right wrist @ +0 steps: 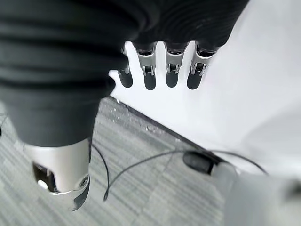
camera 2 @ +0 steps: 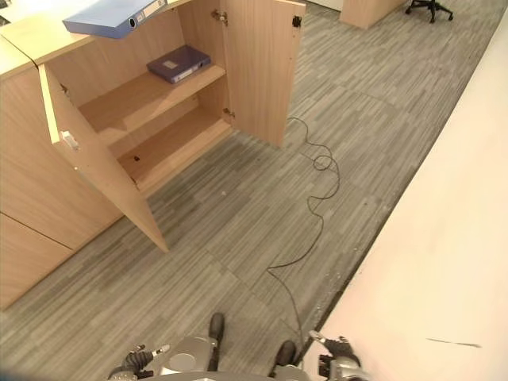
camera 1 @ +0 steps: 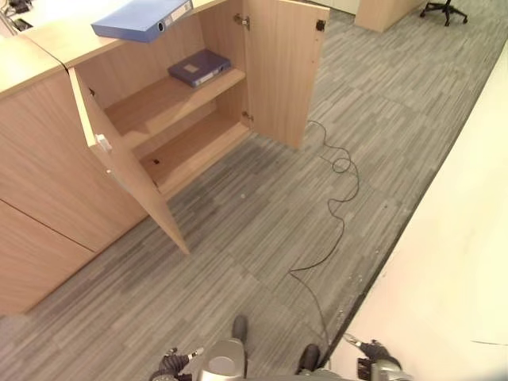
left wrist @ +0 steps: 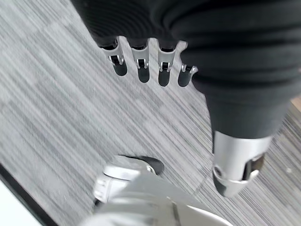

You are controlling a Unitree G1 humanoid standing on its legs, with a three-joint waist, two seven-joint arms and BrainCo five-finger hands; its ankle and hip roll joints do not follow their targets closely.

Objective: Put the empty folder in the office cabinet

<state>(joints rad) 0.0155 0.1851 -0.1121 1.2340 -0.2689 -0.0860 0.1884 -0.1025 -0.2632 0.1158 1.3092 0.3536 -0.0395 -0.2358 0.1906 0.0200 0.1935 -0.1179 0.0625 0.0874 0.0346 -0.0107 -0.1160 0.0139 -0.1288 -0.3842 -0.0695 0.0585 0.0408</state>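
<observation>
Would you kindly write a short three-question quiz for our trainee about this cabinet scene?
1. True or false: the cabinet doors stand open.
2. Where does the light blue folder lie? A) on the cabinet top B) on the floor C) on the lower shelf
3. Fill in: the dark blue folder rests on the ___ shelf.

Key: 1 true; 2 A; 3 upper. Both the left hand and the right hand hold nothing, fingers straight.

Grey striped carpet [camera 1: 262, 230] covers the floor. A pale wall [camera 1: 452, 262] runs along the right. Light wood units [camera 1: 40, 159] stand at the far left. An office chair [camera 1: 444, 9] sits far right.
</observation>
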